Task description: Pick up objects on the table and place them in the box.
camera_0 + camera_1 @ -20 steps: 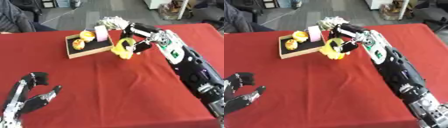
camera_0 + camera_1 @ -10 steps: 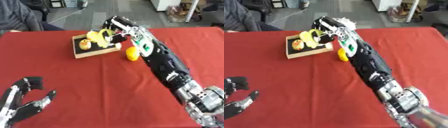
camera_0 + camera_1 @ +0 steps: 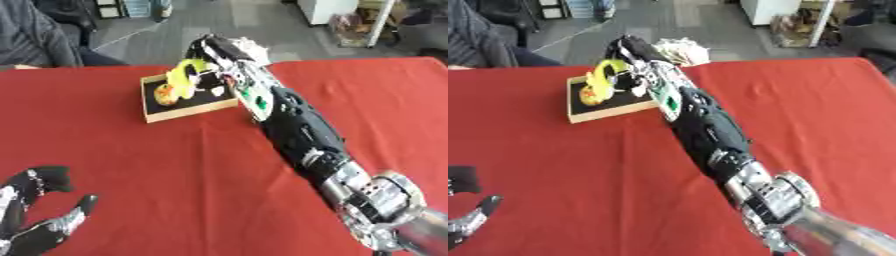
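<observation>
Over box (image 3: pixel 188 101): right hand (image 3: pixel 214 55) pinching yellow ring (image 3: pixel 182 77) — carried in from beside box. Release due. Left hand (image 3: pixel 39 220) spread, well clear.

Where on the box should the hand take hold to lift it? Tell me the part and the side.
Grip the box by its pale near rim, coming from the robot's left. That edge is bare, while the right hand hangs over the far right corner with a yellow ring.
</observation>
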Robot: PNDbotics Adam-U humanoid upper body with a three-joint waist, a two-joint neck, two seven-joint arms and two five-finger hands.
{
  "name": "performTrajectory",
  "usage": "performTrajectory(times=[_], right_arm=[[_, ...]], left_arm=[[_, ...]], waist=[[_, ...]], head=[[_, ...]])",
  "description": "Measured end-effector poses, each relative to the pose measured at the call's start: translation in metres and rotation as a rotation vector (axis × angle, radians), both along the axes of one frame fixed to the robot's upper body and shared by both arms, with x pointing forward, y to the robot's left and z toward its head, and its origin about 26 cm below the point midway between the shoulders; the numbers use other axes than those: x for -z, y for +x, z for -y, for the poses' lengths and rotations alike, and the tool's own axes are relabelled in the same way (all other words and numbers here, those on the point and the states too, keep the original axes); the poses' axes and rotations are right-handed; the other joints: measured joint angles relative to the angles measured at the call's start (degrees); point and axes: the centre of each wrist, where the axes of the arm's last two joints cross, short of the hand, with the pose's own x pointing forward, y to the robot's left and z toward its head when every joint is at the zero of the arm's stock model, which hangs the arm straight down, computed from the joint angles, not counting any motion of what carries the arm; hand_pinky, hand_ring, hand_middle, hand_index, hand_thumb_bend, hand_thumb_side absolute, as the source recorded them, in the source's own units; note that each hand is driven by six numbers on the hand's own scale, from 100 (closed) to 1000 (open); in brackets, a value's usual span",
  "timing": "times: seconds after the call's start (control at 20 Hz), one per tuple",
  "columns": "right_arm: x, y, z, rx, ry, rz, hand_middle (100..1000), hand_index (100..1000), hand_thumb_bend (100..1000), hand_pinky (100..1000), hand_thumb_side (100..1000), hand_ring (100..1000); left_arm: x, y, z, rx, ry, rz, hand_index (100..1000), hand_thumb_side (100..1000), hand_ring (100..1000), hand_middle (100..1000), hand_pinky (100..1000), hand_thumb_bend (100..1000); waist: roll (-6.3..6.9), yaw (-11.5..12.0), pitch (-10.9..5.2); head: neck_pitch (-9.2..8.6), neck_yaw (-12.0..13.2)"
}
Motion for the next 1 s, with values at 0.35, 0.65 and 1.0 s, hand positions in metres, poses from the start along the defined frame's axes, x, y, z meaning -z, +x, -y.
performTrajectory(times=[0.35,0.65,1.0], right_arm=[[0.03,-0.001,-0.003,0.101,-0.089,0.053,555,655,301,674,100,590],[0.048,-0.001,0.005,0.251,-0.145,0.095,584,696,381,673,141,607],[0.068,-0.002,0.003,0.324,-0.186,0.154,691,835,370,693,402,664]], left_arm=[[-0.001,0.001,0.001,0.006,0.002,0.002,692,229,569,544,743,544],[-0.002,0.001,0.001,0.011,0.003,0.005,693,230,569,544,746,536],[-0.002,0.001,0.002,0.015,0.004,0.002,695,233,570,544,749,530]], waist=[[-0.06,0.9,0.36],[-0.06,1.4,0.63],[-0.06,1.5,0.64]], head=[[-0.48,-0.6],[-0.95,-1.3],[-1.26,-1.5]])
